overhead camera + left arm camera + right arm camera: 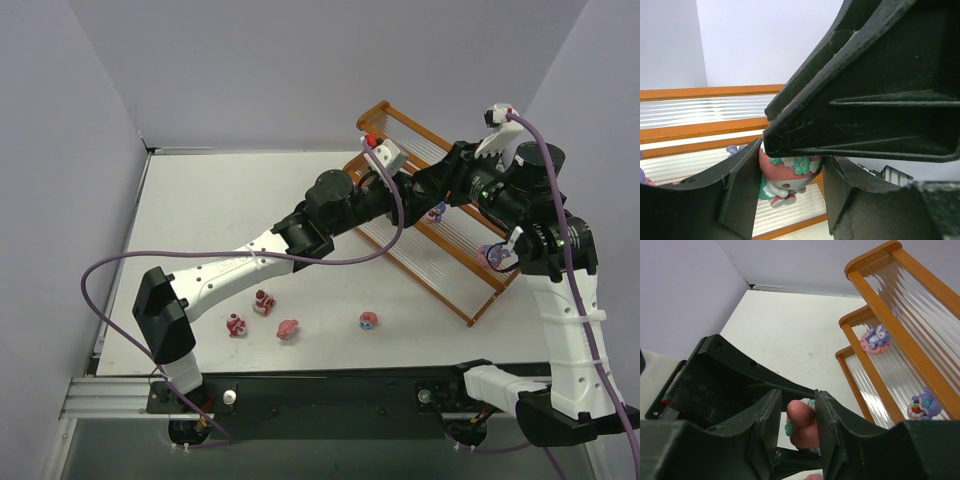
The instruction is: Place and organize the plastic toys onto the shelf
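A pink figurine (pixel 785 172) with green flowers on its head sits between the fingers of my left gripper (pixel 790 200), which is shut on it above the shelf (pixel 705 92). My right gripper (pixel 797 425) straddles the same toy (pixel 805 432) from the other side. One of its fingers touches the toy and a small gap shows at the other. In the top view both grippers, left (pixel 428 192) and right (pixel 452 172), meet over the orange-brown shelf (pixel 400 112), and the held toy is hidden. Two purple bunny toys (pixel 875 340) (pixel 921 404) rest on the tiers.
Several more toys lie on the white table in front: two red-and-white ones (pixel 237 325) (pixel 264 302), a pink one (pixel 288 328) and a pink-blue one (pixel 368 320). Grey walls close in on the left and right. Purple cables loop along both arms.
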Robot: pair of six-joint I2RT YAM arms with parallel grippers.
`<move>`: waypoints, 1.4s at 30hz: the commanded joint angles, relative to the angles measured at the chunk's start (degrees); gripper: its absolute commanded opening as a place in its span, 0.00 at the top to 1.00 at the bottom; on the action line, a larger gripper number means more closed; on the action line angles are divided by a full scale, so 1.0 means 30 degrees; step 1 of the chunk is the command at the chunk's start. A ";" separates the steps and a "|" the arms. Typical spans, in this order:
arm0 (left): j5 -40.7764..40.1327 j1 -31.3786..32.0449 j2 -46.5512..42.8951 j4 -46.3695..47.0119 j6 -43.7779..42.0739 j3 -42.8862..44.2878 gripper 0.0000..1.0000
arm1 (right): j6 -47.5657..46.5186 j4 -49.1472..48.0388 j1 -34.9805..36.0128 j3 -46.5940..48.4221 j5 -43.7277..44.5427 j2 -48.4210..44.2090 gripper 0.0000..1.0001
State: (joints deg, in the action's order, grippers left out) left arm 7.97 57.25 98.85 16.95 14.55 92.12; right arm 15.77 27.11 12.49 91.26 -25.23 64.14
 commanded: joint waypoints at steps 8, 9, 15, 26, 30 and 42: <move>0.0245 -0.0393 -0.0840 0.0534 0.0425 0.0729 0.63 | -0.2676 -0.1010 0.0436 -0.0654 0.0558 -0.0344 1.00; 0.0187 -0.0451 -0.0840 0.0387 0.0454 0.0759 0.55 | -0.2968 -0.1039 0.0436 -0.0685 0.0966 -0.0316 1.00; -0.0515 -0.1183 -0.1775 -0.0815 0.0952 -0.0173 0.05 | -0.5893 -0.1654 0.0377 -0.0364 0.3339 0.0065 1.00; -0.1777 -0.3761 -0.8161 -0.2924 0.1421 -0.6766 0.03 | -1.0469 -0.5694 -0.1438 -0.1705 0.4896 0.2027 1.00; -0.1572 -0.4552 -0.9537 -0.4066 0.1363 -0.8174 0.03 | -1.1056 -0.6869 -0.2170 -0.2120 0.3814 0.2583 1.00; -0.0664 -0.5022 -1.0274 -0.4859 0.1596 -1.0109 0.03 | -1.0970 -0.6669 -0.4103 -0.1184 0.0269 0.3581 1.00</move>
State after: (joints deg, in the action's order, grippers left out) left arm 4.21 42.63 69.41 1.69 18.22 61.71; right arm -16.64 10.17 1.56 84.79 -18.52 74.98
